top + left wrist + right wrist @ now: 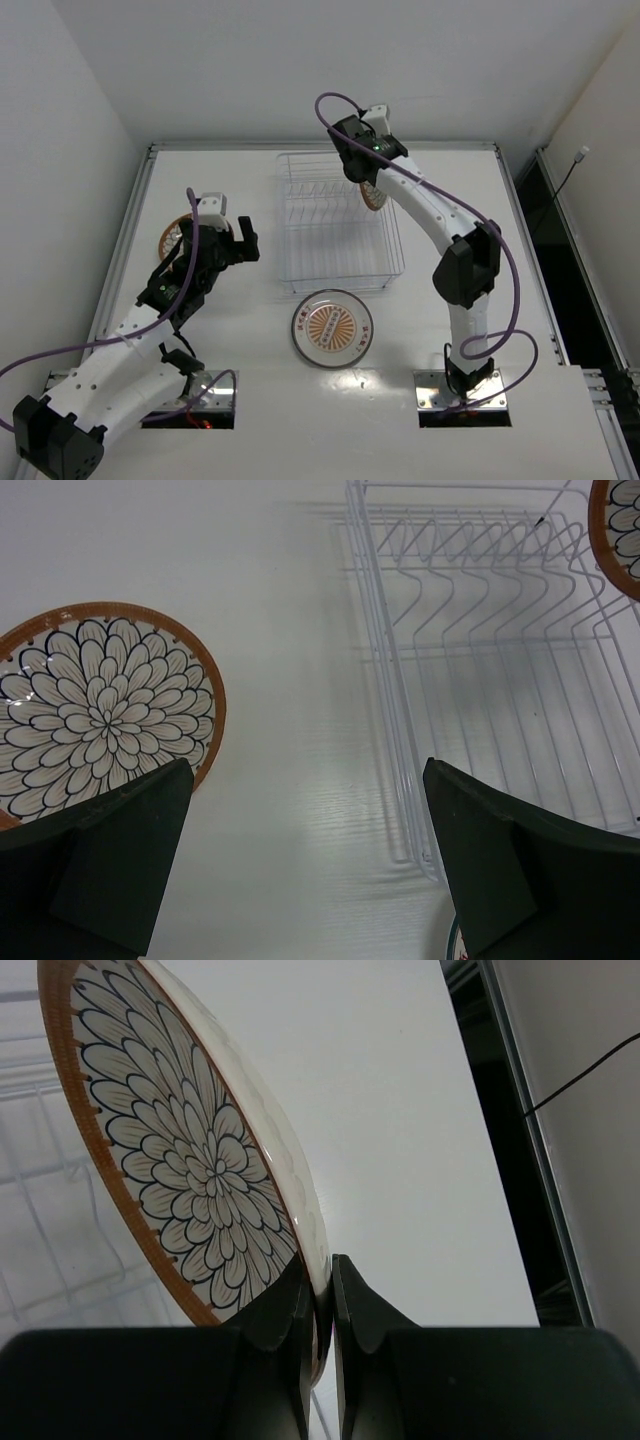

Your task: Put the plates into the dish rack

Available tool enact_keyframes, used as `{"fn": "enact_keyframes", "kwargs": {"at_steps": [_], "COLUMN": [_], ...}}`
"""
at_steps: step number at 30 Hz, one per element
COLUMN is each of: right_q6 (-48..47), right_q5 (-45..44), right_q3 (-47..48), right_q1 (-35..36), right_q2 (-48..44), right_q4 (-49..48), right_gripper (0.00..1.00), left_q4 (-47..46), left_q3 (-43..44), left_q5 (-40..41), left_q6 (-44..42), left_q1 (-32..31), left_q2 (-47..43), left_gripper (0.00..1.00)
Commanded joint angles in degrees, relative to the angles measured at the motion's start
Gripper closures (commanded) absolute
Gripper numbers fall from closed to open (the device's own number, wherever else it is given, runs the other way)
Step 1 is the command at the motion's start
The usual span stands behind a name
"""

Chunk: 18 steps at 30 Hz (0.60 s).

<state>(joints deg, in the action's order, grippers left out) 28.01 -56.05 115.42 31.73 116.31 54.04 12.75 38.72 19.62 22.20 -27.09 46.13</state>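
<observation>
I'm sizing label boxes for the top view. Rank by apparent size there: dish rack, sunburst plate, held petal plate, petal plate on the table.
1. dish rack
2. sunburst plate
3/4, unranked: petal plate on the table is partly hidden, and held petal plate is tilted and partly covered, so each shows only a sliver.

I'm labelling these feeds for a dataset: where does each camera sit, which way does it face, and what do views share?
Top external: above and behind the bases, looking down on the table; left arm and right arm both show.
Left wrist: on the left arm, looking down past its open jaws at the lying petal plate and dish rack.
Right wrist: on the right arm, looking along its shut jaws, clamped on the held petal plate's rim.
Shared: the held petal plate appears in all three views.
</observation>
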Motion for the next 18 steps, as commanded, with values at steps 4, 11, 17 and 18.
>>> {"fn": "enact_keyframes", "kwargs": {"at_steps": [4, 11, 17, 18], "right_q6": [-0.94, -0.94, 0.28, 0.29], "right_q5": [-7.58, -9.43, -8.9, -8.29], "right_q3": [4.29, 5.43, 7.37, 6.85], "right_q1": [1.49, 3.78, 4.84, 4.84], "right_q2": [0.23, 5.5, 9.64, 10.16], "right_q4": [-4.47, -2.55, 0.63, 0.63], "right_gripper": [1.0, 1.0, 1.0, 1.0], "left_q4": [-2.21, -2.21, -2.21, -2.21], "left_q3": [-0.22, -0.22, -0.22, -0.22], "left_q5": [0.86, 0.86, 0.86, 0.86], "left_q6": [-0.75, -0.75, -0.75, -0.75], "left_q1": [-0.59, -0.59, -0.59, -0.59], "left_q2": [0.19, 0.19, 0.19, 0.19], "left_gripper": [0.0, 0.0, 0.0, 0.0]}}
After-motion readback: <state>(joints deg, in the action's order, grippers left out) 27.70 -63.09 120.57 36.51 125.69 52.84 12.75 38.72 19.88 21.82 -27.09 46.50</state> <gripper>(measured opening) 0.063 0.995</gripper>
